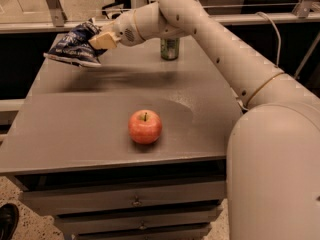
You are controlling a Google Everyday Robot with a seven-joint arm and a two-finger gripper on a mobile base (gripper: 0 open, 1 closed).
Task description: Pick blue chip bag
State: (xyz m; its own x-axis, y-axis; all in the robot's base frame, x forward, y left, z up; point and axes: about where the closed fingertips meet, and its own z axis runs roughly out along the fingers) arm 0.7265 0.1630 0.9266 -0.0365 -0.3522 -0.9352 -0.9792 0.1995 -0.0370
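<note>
The blue chip bag (71,46) is a dark navy crinkly foil bag with white lettering. It hangs in the air above the far left of the grey table (90,119), casting a shadow on the top. My gripper (98,40), with tan fingers, is shut on the bag's right end and holds it clear of the surface. My white arm reaches in from the lower right across the table.
A red apple (145,126) sits near the table's front middle. A green can (169,48) stands at the back, partly behind my arm. Drawers run under the table's front edge. A dark shoe (7,221) shows at the lower left on the floor.
</note>
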